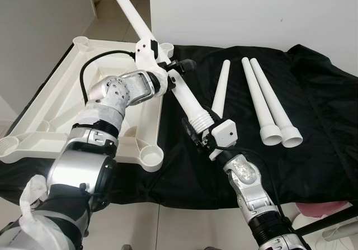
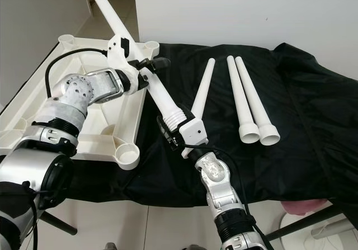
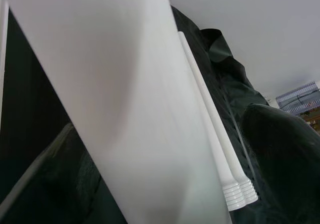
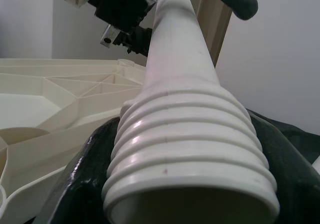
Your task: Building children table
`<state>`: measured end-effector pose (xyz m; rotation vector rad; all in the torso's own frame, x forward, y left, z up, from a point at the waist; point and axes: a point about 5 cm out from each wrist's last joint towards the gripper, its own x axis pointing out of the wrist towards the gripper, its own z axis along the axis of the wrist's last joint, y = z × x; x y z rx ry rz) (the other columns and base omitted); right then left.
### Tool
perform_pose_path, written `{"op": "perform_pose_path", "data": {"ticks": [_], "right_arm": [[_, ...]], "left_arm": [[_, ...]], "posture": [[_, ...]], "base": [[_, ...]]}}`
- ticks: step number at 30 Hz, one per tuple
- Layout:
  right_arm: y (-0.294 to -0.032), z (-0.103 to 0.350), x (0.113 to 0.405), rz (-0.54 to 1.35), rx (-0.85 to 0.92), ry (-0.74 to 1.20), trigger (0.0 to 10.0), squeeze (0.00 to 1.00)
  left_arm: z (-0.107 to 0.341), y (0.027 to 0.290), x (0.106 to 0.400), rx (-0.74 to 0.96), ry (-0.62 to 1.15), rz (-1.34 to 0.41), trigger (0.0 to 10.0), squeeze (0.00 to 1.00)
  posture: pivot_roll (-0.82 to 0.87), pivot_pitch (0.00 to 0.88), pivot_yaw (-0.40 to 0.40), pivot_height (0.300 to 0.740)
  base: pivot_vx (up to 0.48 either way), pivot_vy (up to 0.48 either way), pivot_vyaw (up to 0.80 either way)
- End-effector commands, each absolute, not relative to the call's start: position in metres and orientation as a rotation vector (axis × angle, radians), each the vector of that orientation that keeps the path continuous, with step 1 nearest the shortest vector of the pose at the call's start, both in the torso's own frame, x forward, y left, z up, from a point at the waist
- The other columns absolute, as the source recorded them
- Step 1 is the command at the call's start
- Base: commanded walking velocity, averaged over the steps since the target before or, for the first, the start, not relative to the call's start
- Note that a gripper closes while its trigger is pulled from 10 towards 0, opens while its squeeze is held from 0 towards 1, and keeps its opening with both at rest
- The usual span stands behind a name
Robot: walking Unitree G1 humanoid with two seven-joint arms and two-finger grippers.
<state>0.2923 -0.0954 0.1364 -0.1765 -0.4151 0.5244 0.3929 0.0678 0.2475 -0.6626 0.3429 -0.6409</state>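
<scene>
Your right gripper pinches one long white plastic table leg, with your left gripper open around it; three spare white legs lie on black cloth beside the upturned cream tabletop. No writing legible.

Tabletop corner behind left arm

Tabletop lying at left on cloth — 3 legs lying to its right, w/ a 4th leg sitting between.

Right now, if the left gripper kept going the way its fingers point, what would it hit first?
Probably the two table legs lying side by side on the black cloth. The left gripper, open around the held leg, points toward them, though depth is uncertain.
</scene>
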Motion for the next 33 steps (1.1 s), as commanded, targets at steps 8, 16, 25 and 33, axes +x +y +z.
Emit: {"op": "perform_pose_path", "data": {"ticks": [8, 16, 25, 33], "right_arm": [[-0.095, 0.131, 0.283, 0.567, -0.173, -0.43, 10.0, 0.0], [-0.098, 0.133, 0.287, 0.566, -0.18, -0.435, 10.0, 0.0], [-0.1, 0.134, 0.289, 0.571, -0.109, -0.408, 10.0, 1.0], [-0.107, 0.136, 0.29, 0.527, -0.025, -0.391, 10.0, 1.0]], "left_arm": [[0.295, 0.081, 0.41, -0.757, 0.16, -0.746, 1.3, 0.0], [0.287, 0.089, 0.418, -0.771, 0.163, -0.617, 0.0, 0.0], [0.293, 0.092, 0.42, -0.763, 0.127, -0.607, 0.0, 0.0], [0.306, 0.101, 0.422, -0.739, 0.066, -0.587, 10.0, 0.0]], "posture": [[-0.06, 0.0, 0.029, 0.74], [-0.07, 0.0, 0.023, 0.74], [-0.06, 0.0, 0.013, 0.74], [-0.06, 0.0, 0.016, 0.74]], "base": [[0.0, 0.0, 0.0], [0.0, 0.0, 0.0], [0.0, 0.0, 0.0], [0.0, 0.0, 0.0]]}}
